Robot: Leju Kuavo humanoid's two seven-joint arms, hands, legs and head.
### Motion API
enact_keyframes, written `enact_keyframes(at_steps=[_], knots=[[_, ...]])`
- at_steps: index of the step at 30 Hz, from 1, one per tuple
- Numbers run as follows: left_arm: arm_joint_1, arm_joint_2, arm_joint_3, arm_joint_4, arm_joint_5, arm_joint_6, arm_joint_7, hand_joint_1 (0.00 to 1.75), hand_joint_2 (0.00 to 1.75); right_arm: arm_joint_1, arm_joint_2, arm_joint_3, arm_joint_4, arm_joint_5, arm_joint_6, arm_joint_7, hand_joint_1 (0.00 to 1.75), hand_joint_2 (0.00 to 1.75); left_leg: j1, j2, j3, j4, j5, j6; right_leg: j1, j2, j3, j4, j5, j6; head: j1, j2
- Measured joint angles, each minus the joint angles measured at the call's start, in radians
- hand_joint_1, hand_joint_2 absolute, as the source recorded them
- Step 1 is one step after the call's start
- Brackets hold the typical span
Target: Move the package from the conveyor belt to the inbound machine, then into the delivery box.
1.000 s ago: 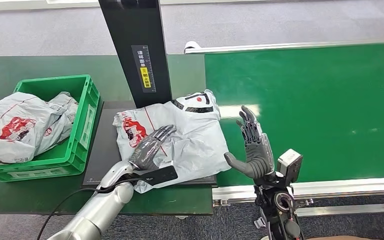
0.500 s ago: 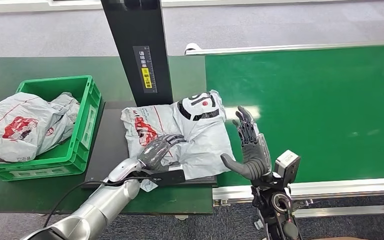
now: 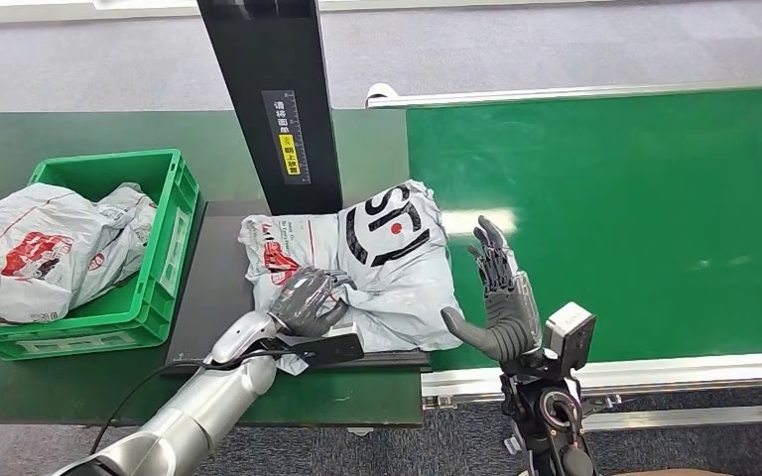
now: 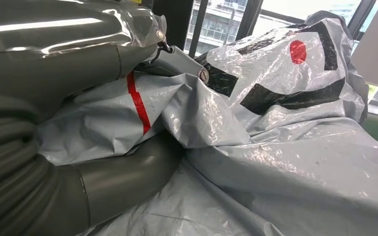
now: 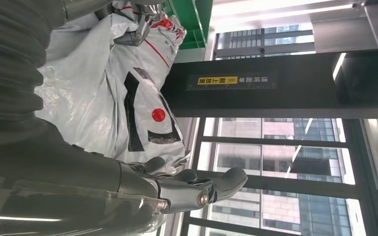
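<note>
Your left hand [image 3: 308, 300] has a fistful of the grey package [image 3: 387, 263] on the black machine plate [image 3: 216, 297]; right hand [image 3: 499, 297] at 3 o'clock, fingers spread, holding nothing.

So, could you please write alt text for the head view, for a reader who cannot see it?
The robot's left hand grips a crumpled grey package lying on a dark platform below a black post. Its right hand is raised open beside the package, over the green conveyor belt. A green crate holds more packages.
</note>
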Motion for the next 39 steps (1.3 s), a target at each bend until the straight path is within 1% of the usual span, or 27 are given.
enact_keyframes(at_steps=[2, 4, 6, 9, 12, 14, 17, 20, 25, 29, 32, 35, 39], knots=[[0.01, 0.002, 0.002, -0.019, 0.022, 0.026, -0.025, 1.75, 1.75, 0.004, 0.0, -0.001, -0.001, 0.0, -0.004, 0.001, 0.0, 1.75, 0.0, 0.0, 0.0, 0.0, 0.0, 0.0, 0.0, 0.0, 0.0, 0.0, 0.0, 0.0, 0.0, 0.0], [0.029, 0.01, 0.009, -0.067, 0.059, 0.06, -0.057, 1.75, 1.75, 0.013, 0.0, -0.005, -0.008, 0.0, -0.011, 0.002, 0.0, 1.75, 0.0, 0.0, 0.0, 0.0, 0.0, 0.0, 0.0, 0.0, -0.001, 0.0, 0.0, 0.0, 0.0, 0.0], [0.051, 0.026, 0.021, -0.152, 0.095, 0.083, -0.07, 1.75, 1.75, 0.026, -0.001, -0.012, -0.019, 0.0, -0.017, 0.003, 0.0, 1.75, 0.0, 0.0, -0.001, 0.0, 0.0, 0.0, 0.0, 0.0, -0.001, 0.0, 0.0, 0.0, 0.0, 0.0], [0.079, 0.061, 0.05, -0.317, 0.135, 0.1, -0.055, 1.75, 1.75, 0.046, -0.003, -0.026, -0.035, -0.001, -0.027, 0.003, 0.0, 1.75, 0.0, 0.0, -0.002, 0.0, 0.0, 0.0, 0.0, 0.0, -0.003, 0.0, 0.0, 0.0, 0.0, 0.0], [0.099, 0.103, 0.107, -0.489, 0.164, 0.123, -0.036, 1.75, 1.75, 0.065, -0.009, -0.041, -0.048, -0.007, -0.042, 0.003, 0.0, 1.75, 0.0, 0.001, -0.003, 0.0, 0.0, 0.0, 0.0, 0.0, -0.003, 0.0, 0.0, 0.0, 0.0, 0.0], [0.112, 0.13, 0.156, -0.58, 0.167, 0.155, -0.028, 1.75, 1.75, 0.077, -0.014, -0.051, -0.056, -0.011, -0.05, 0.003, 0.0, 1.75, 0.0, 0.001, -0.003, 0.0, 0.0, 0.0, 0.001, 0.0, -0.003, 0.0, 0.0, 0.0, 0.0, 0.0], [0.13, 0.17, 0.236, -0.677, 0.169, 0.182, -0.027, 1.75, 1.75, 0.097, -0.02, -0.066, -0.066, -0.015, -0.053, 0.003, 0.0, 1.75, 0.0, 0.001, -0.003, 0.0, 0.0, 0.0, 0.001, 0.0, -0.003, 0.0, 0.0, 0.0, 0.0, 0.0], [0.142, 0.198, 0.299, -0.733, 0.168, 0.188, -0.034, 1.75, 1.75, 0.107, -0.023, -0.075, -0.073, -0.016, -0.054, 0.002, 0.0, 1.75, 0.0, 0.001, -0.003, 0.0, 0.0, 0.0, 0.001, 0.0, -0.003, 0.0, 0.0, 0.0, 0.0, 0.0], [0.146, 0.235, 0.391, -0.776, 0.175, 0.229, -0.03, 1.75, 1.75, 0.11, -0.025, -0.081, -0.077, -0.016, -0.055, 0.002, 0.0, 1.75, 0.0, 0.002, -0.003, 0.0, 0.0, 0.0, 0.0, 0.001, -0.003, 0.0, 0.0, 0.0, 0.0, 0.0], [0.155, 0.263, 0.506, -0.786, 0.173, 0.286, -0.037, 1.75, 1.75, 0.117, -0.025, -0.086, -0.078, -0.016, -0.056, 0.0, 0.0, 1.75, 0.0, 0.003, -0.003, 0.0, 0.0, 0.0, 0.001, 0.002, -0.004, 0.0, 0.0, 0.0, 0.0, 0.0], [0.162, 0.288, 0.594, -0.771, 0.145, 0.307, -0.036, 1.75, 1.75, 0.13, -0.025, -0.087, -0.078, -0.017, -0.059, -0.008, 0.0, 1.75, 0.001, 0.003, -0.003, -0.001, 0.0, 0.0, 0.001, 0.002, -0.004, 0.0, -0.001, -0.001, 0.0, 0.0], [0.148, 0.329, 0.669, -0.695, 0.123, 0.331, -0.036, 1.75, 1.75, 0.146, -0.025, -0.089, -0.084, -0.021, -0.067, -0.015, 0.0, 1.75, 0.001, 0.003, -0.003, -0.001, 0.0, 0.0, 0.001, 0.002, -0.005, 0.0, -0.001, -0.001, 0.0, 0.0], [0.127, 0.385, 0.763, -0.531, 0.097, 0.376, -0.033, 1.75, 1.75, 0.179, -0.025, -0.096, -0.109, -0.025, -0.07, -0.017, 0.0, 1.75, 0.001, 0.004, -0.003, -0.001, 0.0, -0.001, 0.001, 0.003, -0.005, 0.0, -0.001, -0.001, 0.0, 0.0]])
